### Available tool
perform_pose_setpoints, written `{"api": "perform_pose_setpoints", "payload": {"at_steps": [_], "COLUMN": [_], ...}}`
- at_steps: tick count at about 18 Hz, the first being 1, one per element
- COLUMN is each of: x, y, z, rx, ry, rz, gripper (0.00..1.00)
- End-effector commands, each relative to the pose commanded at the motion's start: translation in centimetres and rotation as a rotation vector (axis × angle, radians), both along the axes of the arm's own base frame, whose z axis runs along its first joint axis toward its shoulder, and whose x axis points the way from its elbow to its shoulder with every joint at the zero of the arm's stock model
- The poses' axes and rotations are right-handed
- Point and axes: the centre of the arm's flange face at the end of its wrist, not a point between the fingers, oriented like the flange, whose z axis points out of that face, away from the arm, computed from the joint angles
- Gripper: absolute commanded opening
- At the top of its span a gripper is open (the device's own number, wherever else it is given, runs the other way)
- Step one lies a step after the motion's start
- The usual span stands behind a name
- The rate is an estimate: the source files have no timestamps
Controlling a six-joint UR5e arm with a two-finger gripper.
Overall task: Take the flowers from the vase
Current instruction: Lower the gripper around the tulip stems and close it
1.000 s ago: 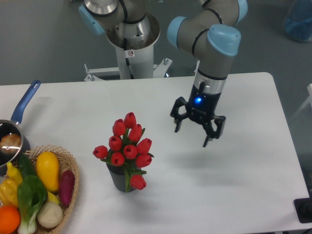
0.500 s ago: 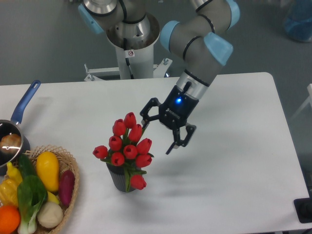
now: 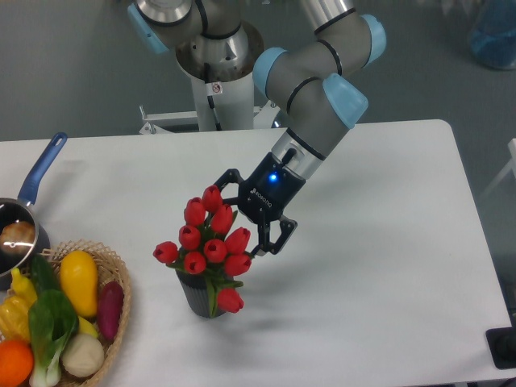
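Upright flowers (image 3: 211, 242) in vase (image 3: 193, 297)

- The arm (image 3: 310, 76) has grey tubular links with light blue caps at the joints.
- A silver metal wrist section sits behind the gripper.
- The gripper (image 3: 242, 214) is black, with two thin black fingers (image 3: 270, 242) on linked bars.
- A small blue light glows on the black body just behind the jaws.
- White lettering on that body is too small to read.
- The base is a white column with a small red-and-white sticker.
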Motion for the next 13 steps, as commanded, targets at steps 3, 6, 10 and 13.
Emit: {"api": "perform_pose_setpoints", "payload": {"at_steps": [3,6,10,13], "x": [0.0,0.2,-0.1,0.1], "y": [0.4,0.8,0.6,0.8], "z": [-1.1,-2.1,-1.9,-1.3], "rx": [-0.005,0.002,0.012,0.055], "ry": [-0.014,-0.032,-0.044,-0.063], "rz": [-0.009,-0.022,-0.015,-0.022], "gripper": [1.00,1.00,0.69,0.52]}}
